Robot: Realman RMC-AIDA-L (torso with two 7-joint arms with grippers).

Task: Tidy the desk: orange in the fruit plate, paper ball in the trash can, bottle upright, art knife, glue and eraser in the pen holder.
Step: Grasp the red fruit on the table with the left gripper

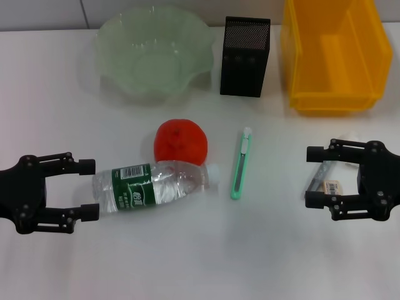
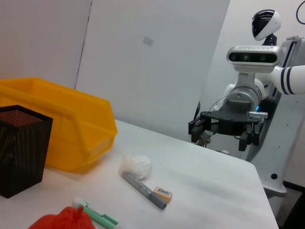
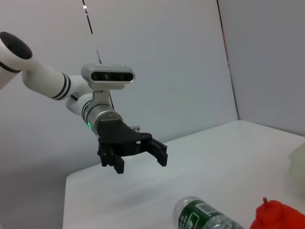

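The orange rests on the desk, touching the bottle, which lies on its side with its cap to the right. My left gripper is open just left of the bottle's base. The art knife lies right of the cap. My right gripper hovers open over the glue and the eraser. In the left wrist view the paper ball sits beside the glue and eraser. Along the back stand the fruit plate, pen holder and trash can.
The right wrist view shows the left gripper above the desk, with the bottle and orange close by. A grey wall rises behind the desk. Bare white desk lies along the front edge.
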